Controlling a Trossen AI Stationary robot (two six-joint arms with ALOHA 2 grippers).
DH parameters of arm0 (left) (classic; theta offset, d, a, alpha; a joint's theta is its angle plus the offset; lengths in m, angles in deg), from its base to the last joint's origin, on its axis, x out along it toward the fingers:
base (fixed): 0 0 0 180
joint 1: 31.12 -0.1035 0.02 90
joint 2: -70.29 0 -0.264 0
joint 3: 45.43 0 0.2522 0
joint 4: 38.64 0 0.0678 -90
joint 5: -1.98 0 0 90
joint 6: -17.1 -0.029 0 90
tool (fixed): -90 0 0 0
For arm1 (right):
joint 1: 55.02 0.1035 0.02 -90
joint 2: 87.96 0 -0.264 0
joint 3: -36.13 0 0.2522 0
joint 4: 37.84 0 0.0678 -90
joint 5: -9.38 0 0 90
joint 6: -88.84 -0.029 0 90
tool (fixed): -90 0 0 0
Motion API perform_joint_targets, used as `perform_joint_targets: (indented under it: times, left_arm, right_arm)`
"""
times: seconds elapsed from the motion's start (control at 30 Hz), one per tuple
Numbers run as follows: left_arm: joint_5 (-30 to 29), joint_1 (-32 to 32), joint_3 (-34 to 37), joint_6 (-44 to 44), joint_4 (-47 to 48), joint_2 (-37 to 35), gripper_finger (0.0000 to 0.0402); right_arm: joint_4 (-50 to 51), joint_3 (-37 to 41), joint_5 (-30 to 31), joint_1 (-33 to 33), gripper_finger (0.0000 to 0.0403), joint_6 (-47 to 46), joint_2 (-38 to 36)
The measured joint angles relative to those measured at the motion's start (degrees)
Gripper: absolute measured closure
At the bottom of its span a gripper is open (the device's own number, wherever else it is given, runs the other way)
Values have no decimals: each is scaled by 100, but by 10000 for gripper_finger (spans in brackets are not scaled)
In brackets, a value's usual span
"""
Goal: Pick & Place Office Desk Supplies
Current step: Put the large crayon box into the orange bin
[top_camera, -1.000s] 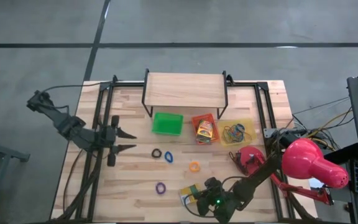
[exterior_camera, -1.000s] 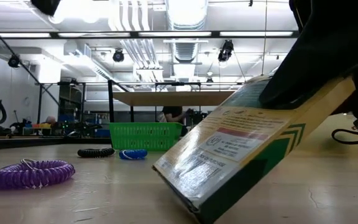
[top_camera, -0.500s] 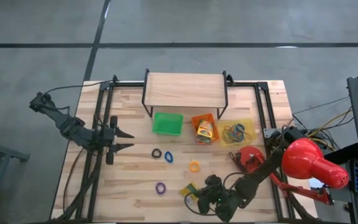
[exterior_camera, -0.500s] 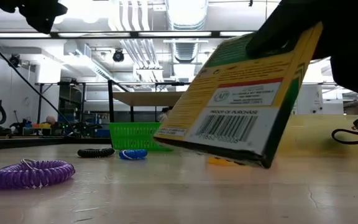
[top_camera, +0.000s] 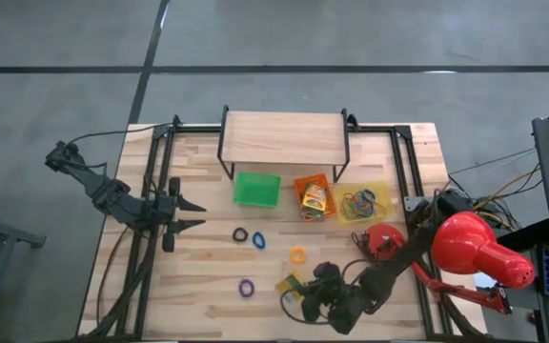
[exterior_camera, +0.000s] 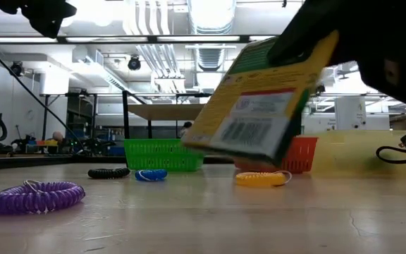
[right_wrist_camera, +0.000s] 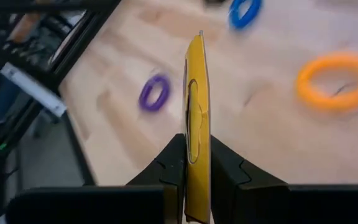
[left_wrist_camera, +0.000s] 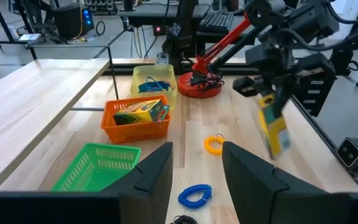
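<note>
A yellow and green printed cardboard box (exterior_camera: 259, 106) hangs above the near middle of the table, with my right gripper (top_camera: 303, 289) shut on it. The left wrist view shows the same box (left_wrist_camera: 272, 127) under the dark right hand. Coiled bands lie loose on the wood: black (top_camera: 240, 234), blue (top_camera: 258, 240), orange (top_camera: 298, 254) and purple (top_camera: 247, 287). My left gripper (top_camera: 201, 214) stands open at the table's left, above the wood, with nothing between its fingers (left_wrist_camera: 154, 180). My right gripper pinches the box between its two fingers (right_wrist_camera: 169, 165), one on each broad face, so the narrow edge (right_wrist_camera: 196, 140) shows between them. It has the box's upper end (exterior_camera: 298, 53). The fingers slant down from the table's near right. The box hangs tilted, clear of the table.
Along the far middle stand a green tray (top_camera: 256, 189), an orange tray (top_camera: 314, 197) with another box in it, and a yellow tray (top_camera: 363, 202) with bands. A wooden shelf (top_camera: 284, 138) rises behind them. A red desk lamp (top_camera: 470, 248) stands at the right.
My right gripper has risen and gone a little toward the far edge with the box. The box's lower corner rested on the table a second ago; now the whole box hangs clear and has swung more upright.
</note>
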Motion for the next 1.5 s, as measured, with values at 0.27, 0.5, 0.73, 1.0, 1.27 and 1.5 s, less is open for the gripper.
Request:
perform_joint_targets:
  times: [0.27, 0.5, 0.73, 1.0, 1.27, 1.5]
  left_arm:
    - [0, 0, 2, -14, 20, 4, 260]
    - [2, 0, 7, -14, 104, 4, 260]
    - [2, 0, 7, -14, 175, 4, 261]
    - [2, 0, 7, -12, 178, 4, 261]
    - [2, 0, 7, -12, 184, 4, 261]
    - [2, 1, 7, -10, 184, 4, 261]
  right_arm:
    - [1465, -4, 454, -370, 368, 43, -761]
    - [2000, -4, 1236, -695, 368, 887, -1626]
    - [2052, -4, 1319, -1036, 369, 2117, -2234]
    - [2744, -7, 1248, -1379, 369, 3123, -2399]
    - [4157, -4, 1225, -1655, 369, 3283, -2399]
    - [4423, 23, 1205, -1868, 369, 3567, -2399]
